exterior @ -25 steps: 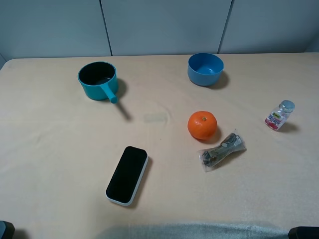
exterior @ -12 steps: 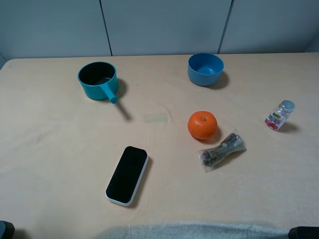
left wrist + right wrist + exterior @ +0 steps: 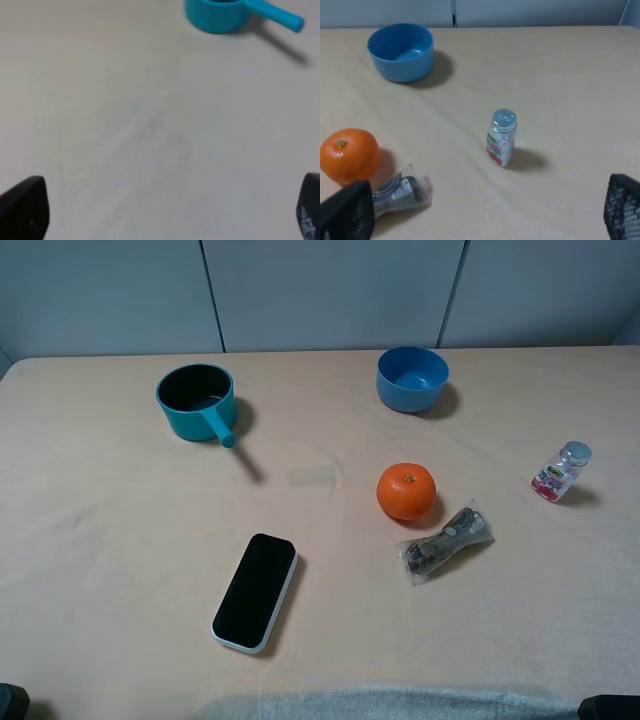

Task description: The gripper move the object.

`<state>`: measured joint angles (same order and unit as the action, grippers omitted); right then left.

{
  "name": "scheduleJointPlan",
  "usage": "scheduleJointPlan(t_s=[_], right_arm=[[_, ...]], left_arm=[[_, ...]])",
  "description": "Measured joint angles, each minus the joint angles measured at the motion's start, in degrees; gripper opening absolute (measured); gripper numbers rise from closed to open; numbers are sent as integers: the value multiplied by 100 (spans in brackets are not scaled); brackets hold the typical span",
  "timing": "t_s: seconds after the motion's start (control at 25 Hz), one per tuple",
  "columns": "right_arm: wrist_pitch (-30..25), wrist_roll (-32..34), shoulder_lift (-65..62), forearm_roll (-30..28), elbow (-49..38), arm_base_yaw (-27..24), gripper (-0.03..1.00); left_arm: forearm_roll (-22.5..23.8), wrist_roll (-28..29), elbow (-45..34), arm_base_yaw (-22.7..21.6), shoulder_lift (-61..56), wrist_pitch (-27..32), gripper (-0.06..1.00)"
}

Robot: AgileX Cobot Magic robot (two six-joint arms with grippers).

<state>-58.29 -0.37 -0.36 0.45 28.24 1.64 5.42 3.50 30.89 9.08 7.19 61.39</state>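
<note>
Looking down from the high camera, we see the clear crinkly packet [image 3: 446,543] with its dark contents lying flat on the beige bench [image 3: 110,540], right of centre and toward the near side, untouched by either arm. It sits just beside the orange [image 3: 406,490], on that fruit's near right; we cannot tell whether the two touch. The small bottle with the pink label [image 3: 560,471] stands well apart to the right, and the blue bowl [image 3: 412,378] rests farther back. On the left half, the teal pot [image 3: 197,401] sits at the far side, its handle pointing toward us, while the black phone-like slab [image 3: 256,590] lies nearer. In the right wrist view, the right pincer [image 3: 480,207] is spread wide with nothing between its dark fingertips [image 3: 347,212]. The left pincer [image 3: 165,210] is likewise wide apart, over bare bench near the pot.
</note>
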Motion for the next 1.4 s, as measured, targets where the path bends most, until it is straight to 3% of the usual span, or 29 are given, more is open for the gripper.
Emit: scheduleJointPlan(t_s=[0.4,1.4], right_arm=[[0,0,0,0,0,0,69],[0,0,0,0,0,0,69]], left_arm=[[1,-409,-262,-709,-741,-52,99],[1,-451,-262,-717,-741,-52,99]])
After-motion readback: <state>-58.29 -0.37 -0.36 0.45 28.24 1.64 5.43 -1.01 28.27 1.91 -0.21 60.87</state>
